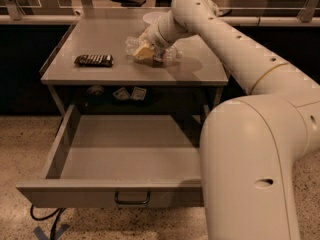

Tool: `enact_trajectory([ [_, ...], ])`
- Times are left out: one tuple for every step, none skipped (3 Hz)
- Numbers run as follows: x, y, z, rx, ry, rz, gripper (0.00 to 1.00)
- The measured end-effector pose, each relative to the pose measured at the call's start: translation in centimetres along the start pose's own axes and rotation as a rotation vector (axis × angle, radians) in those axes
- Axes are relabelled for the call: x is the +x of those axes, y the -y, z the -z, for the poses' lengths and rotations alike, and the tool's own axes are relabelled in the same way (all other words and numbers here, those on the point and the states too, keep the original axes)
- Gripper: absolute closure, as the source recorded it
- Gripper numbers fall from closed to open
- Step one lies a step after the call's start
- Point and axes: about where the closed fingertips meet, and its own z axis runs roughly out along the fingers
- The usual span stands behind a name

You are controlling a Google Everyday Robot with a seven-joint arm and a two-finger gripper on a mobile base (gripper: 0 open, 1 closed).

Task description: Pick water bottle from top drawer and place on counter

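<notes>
**Desk:** Where was the gripper (146, 51) when this was taken?

**Photographer:** Upper centre of the frame. It was low over the counter (100, 39), at the end of the white arm (225, 39) that ran up from the lower right.

**Desk:** And the water bottle (171, 54)?

**Photographer:** It lay on its side on the counter, right at the gripper. Its clear ends showed to either side.

**Desk:** Was the gripper clamped on it, or loose?

**Photographer:** I could not tell, because the gripper covered the bottle's middle.

**Desk:** The top drawer (125, 149)?

**Photographer:** It stood pulled out below the counter, across the lower half of the frame. Its dark handle (132, 199) was near the bottom edge.

**Desk:** Anything else on top?

**Photographer:** A dark flat packet (93, 60) lay at the counter's left, well apart from the bottle. A white bowl (152, 18) stood just behind the gripper, by the far edge
</notes>
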Motion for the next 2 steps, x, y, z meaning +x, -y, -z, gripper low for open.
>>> enact_trajectory([
  [0.0, 0.0, 0.0, 0.0, 0.0, 0.0, 0.18],
  [0.0, -0.01, -0.01, 0.0, 0.0, 0.0, 0.0],
])
